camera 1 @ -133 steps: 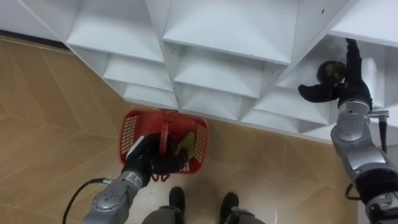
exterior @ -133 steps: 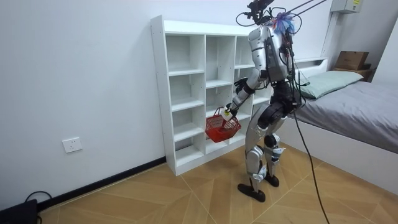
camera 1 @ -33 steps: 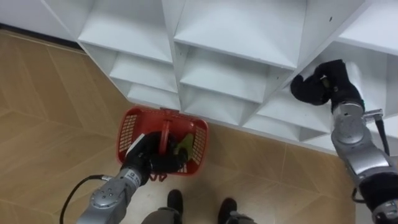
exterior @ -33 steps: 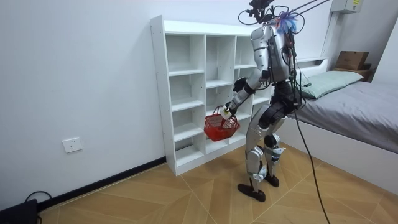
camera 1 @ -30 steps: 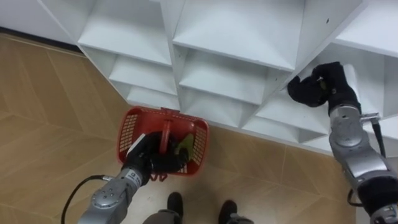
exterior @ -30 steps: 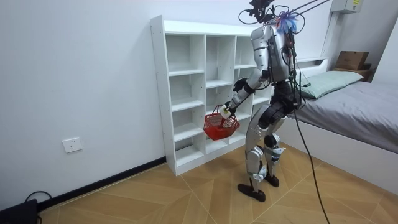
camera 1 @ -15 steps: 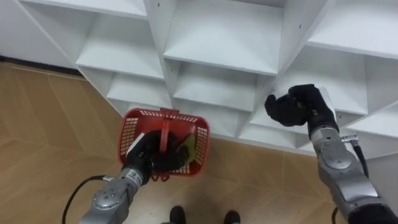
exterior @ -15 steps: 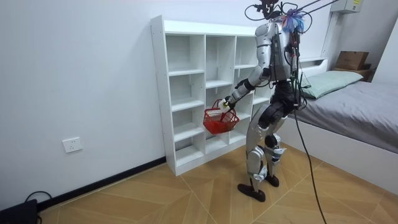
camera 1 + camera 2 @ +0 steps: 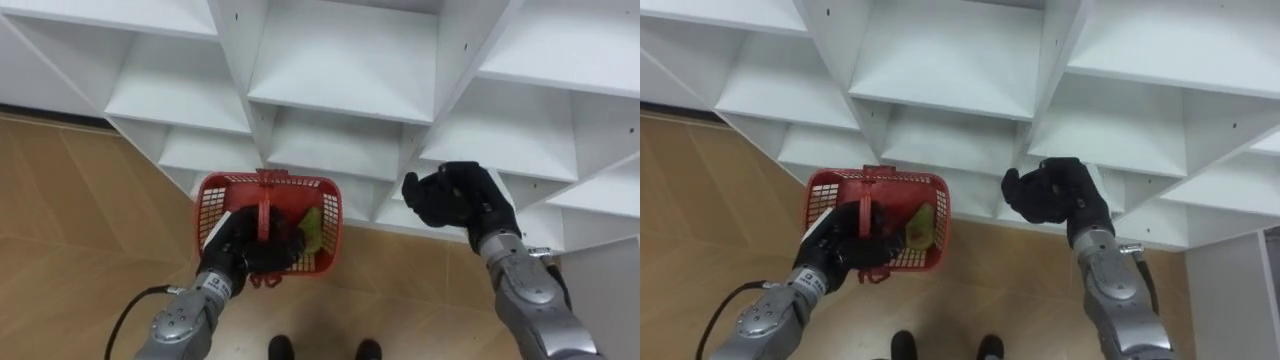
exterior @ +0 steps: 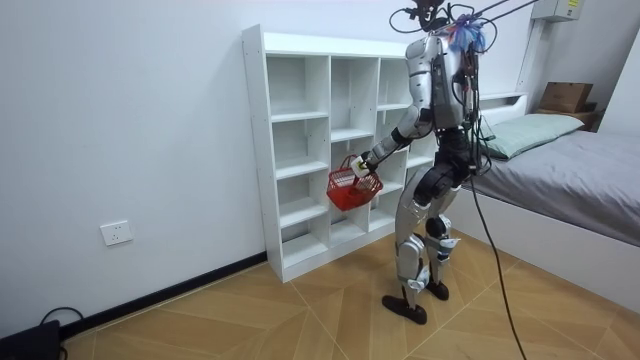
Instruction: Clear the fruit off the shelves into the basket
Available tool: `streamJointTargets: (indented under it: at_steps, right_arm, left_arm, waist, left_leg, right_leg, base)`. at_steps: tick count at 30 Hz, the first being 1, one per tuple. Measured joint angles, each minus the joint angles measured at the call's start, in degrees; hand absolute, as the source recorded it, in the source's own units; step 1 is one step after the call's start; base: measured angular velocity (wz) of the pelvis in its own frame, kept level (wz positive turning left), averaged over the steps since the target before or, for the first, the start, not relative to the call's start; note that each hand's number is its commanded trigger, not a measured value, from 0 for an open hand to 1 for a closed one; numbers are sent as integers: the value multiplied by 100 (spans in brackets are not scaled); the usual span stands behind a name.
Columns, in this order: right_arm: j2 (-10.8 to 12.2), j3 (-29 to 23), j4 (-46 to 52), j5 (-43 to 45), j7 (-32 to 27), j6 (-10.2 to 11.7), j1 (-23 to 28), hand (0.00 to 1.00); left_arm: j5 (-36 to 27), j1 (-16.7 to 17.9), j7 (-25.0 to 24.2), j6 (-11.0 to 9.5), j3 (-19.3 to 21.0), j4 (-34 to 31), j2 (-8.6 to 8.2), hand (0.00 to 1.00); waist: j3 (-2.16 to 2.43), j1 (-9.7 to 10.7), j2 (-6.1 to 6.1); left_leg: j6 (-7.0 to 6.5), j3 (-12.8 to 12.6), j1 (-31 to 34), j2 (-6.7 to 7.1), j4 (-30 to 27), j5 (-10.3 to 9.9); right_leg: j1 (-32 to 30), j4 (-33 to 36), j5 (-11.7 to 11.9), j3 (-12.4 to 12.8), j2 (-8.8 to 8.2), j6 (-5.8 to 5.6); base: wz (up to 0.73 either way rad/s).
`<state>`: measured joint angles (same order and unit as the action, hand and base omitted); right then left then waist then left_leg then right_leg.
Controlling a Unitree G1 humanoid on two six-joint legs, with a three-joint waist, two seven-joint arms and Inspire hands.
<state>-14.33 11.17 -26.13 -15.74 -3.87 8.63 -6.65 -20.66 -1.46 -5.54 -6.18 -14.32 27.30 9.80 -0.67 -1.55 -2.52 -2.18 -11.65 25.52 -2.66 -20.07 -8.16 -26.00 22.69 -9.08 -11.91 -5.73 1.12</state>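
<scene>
Holds the red basket (image 9: pixel 212 196) up by its handle (image 9: pixel 265 208) with the left hand (image 9: pixel 240 250), fingers curled tight round that handle. Carries a yellow-green fruit (image 9: pixel 312 228) inside the basket, over at its right side.

Grips a dark fruit (image 9: pixel 432 205) in the right hand (image 9: pixel 462 198), fingers and thumb curled close round it. Hard to tell fruit from black fingers there. Holds that hand just to the right of the basket, about level with it and not touching it.

Hangs both hands above the wooden floor (image 9: pixel 80 220), right in front of the low boxes of the white closet (image 9: pixel 340 60).

Stands upright and close to the closet (image 10: pixel 300 150) in the room view, with the basket (image 10: pixel 348 187) held out before one of its middle boxes. Has a bed (image 10: pixel 590 170) with a pillow (image 10: pixel 525 130) behind, on the room view's right. Far off on the room view's left, low on the white wall, a wall socket (image 10: pixel 117 233).
</scene>
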Motion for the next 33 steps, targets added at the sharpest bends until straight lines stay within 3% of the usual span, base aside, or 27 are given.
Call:
streamJointTargets:
  at_steps: [9,12,21,33]
  right_arm:
    - [202,16,605,21,25,19,336,100]
    - [326,49,721,10,32,54,353,100]
    - [365,165,752,-409,217,85,197,100]
    - [529,228,1118,-397,213,210,97,100]
  left_arm:
    - [-12,149,38,-52,-42,-137,-58,100]
    - [-57,151,40,-53,-42,-151,-168,100]
    - [-671,341,-16,-85,-288,-523,-474,100]
    - [-800,311,-247,-85,-396,-644,-479,100]
  waist:
    - [-33,-16,64]
    - [-31,-17,79]
    - [-24,-47,146]
    - [-20,-19,192]
  left_leg:
    - [0,-11,3,10,61,0]
    - [5,-11,3,9,69,-4]
    - [11,-21,1,3,87,-7]
    - [21,-58,-36,-18,119,-2]
  right_leg:
    - [-14,-96,11,6,6,-9]
    - [-4,-116,14,16,21,-14]
    - [-18,-99,22,63,40,-22]
    - [-12,-115,34,112,72,-3]
  base:
    - [0]
    - [0]
    - [-1]
    - [-1]
